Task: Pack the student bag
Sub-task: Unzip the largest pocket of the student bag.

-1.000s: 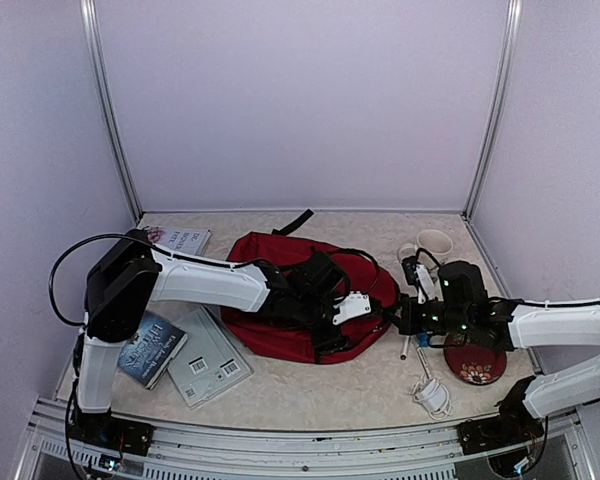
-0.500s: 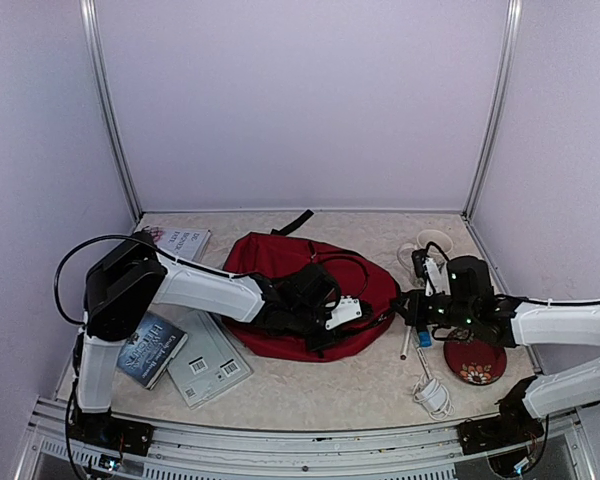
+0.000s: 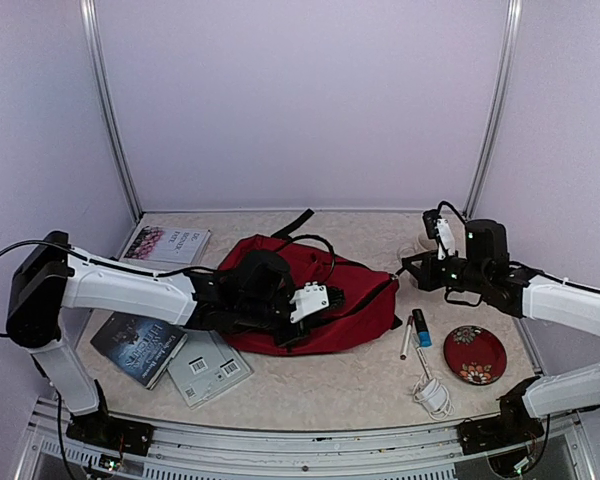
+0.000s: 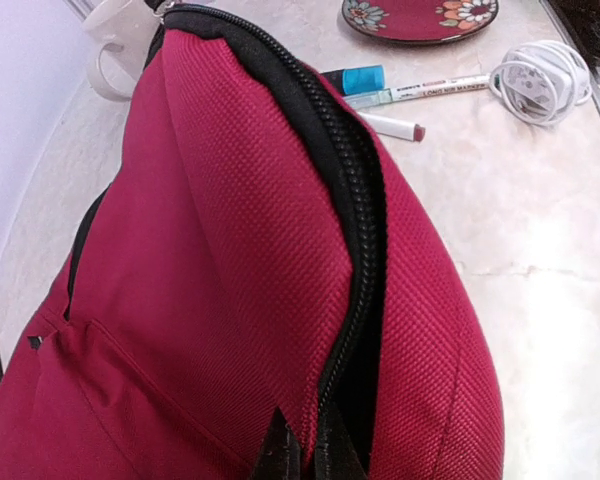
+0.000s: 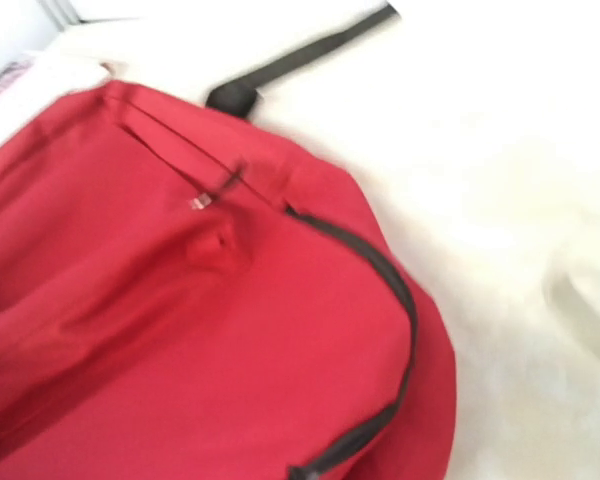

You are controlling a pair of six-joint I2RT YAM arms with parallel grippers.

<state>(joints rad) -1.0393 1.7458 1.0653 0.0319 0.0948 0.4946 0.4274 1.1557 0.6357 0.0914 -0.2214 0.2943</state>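
Note:
The student bag (image 3: 280, 262), a dark-red backpack with a black zipper, lies mid-table, its right end drawn up off the surface. My left gripper (image 3: 325, 303) is shut on the red fabric edge beside the open zipper (image 4: 355, 200); in the left wrist view both fingertips (image 4: 280, 450) pinch that edge, with the dark inside showing just right of it. My right gripper (image 3: 408, 268) is at the bag's raised right tip and shut on it. Its fingers are out of the blurred right wrist view, where the zipper (image 5: 405, 320) runs down to the bottom edge.
A red patterned plate (image 3: 474, 354), a blue-capped marker (image 3: 421, 327), a white pen (image 3: 406, 338) and a coiled white cable (image 3: 433, 393) lie right of the bag. A white mug (image 4: 115, 40) stands behind it. Three books (image 3: 170, 243) (image 3: 140, 345) (image 3: 208, 367) lie at the left.
My left gripper closed on the bag's zipper edge and drew back leftwards. The right arm rose and moved back to the right, lifting the bag's end and uncovering the plate and markers.

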